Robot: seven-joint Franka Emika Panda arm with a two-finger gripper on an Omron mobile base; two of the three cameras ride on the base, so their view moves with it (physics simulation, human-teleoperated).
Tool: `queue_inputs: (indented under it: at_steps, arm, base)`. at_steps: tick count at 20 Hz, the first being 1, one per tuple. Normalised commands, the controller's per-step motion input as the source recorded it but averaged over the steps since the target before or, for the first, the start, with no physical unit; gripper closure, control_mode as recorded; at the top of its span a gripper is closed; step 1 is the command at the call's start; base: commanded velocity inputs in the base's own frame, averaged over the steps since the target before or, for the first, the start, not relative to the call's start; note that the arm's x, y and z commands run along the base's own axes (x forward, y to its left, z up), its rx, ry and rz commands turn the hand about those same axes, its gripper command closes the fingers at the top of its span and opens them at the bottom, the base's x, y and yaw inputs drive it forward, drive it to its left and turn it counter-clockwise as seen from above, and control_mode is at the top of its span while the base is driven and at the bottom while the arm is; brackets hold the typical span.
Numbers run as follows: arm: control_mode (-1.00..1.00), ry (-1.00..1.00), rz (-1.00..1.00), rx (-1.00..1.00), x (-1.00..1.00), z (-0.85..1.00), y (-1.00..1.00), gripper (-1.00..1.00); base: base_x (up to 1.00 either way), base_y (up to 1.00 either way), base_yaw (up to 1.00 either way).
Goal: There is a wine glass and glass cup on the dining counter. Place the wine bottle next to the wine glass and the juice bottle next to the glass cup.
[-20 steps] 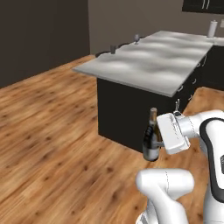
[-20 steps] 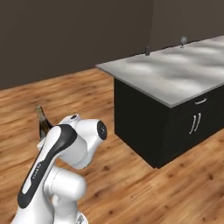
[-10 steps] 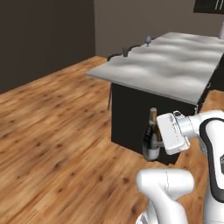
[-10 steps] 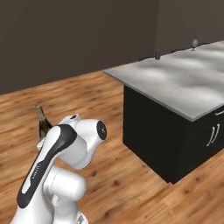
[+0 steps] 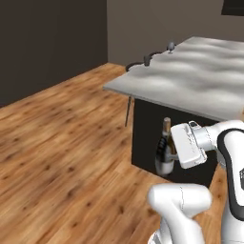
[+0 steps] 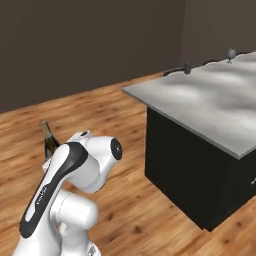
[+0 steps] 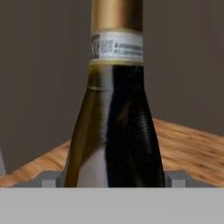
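Since 0.5 s ago the whole scene has slid sideways in both base views: the base has driven on, and the dining counter (image 5: 190, 71) now looms larger and nearer. The wine bottle (image 5: 165, 153) sits as before against the hand. The arm is folded close to the body, forearm bent back, the gripper (image 5: 172, 155) held low at the robot's front with the bottle upright in it, clear of the wood floor (image 5: 62, 157). In the hand view the bottle's shoulder fills the space between the fingers, which are clamped on it. On the counter's far long edge stand the wine glass (image 5: 170, 47) and the glass cup (image 5: 147, 60), apart.
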Motion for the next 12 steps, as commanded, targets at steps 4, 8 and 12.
queue_inputs:
  at_steps: [4, 8, 12]
  arm:
    - [1.0, 0.0, 0.0, 0.0, 0.0, 0.0, 0.0, 1.0]
    - [1.0, 0.0, 0.0, 0.0, 0.0, 0.0, 0.0, 1.0]
    - [1.0, 0.0, 0.0, 0.0, 0.0, 0.0, 0.0, 1.0]
  base:
    - [0.75, 0.15, 0.0]
    - [0.67, 0.11, 0.0]
    - [0.71, 0.1, 0.0]
